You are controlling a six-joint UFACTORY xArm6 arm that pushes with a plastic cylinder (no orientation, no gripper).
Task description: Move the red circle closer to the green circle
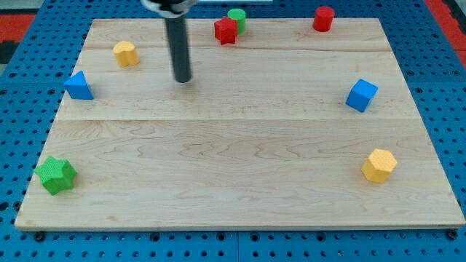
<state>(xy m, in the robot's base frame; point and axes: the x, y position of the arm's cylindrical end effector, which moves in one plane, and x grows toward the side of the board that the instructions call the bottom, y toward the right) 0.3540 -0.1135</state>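
Note:
The red circle (323, 18), a short red cylinder, stands near the view's top edge, right of centre. The green circle (237, 17), a short green cylinder, stands at the view's top centre, partly behind a red star-shaped block (226, 31) that touches it on its lower left. My tip (182, 78) rests on the board below and left of those two blocks, far to the left of the red circle and touching no block.
A yellow block (126, 53) and a blue triangle (79, 86) lie at the view's upper left. A green star (56, 175) sits at the lower left corner. A blue cube (361, 95) and a yellow hexagon (378, 165) lie at the right. The wooden board (240, 189) rests on blue pegboard.

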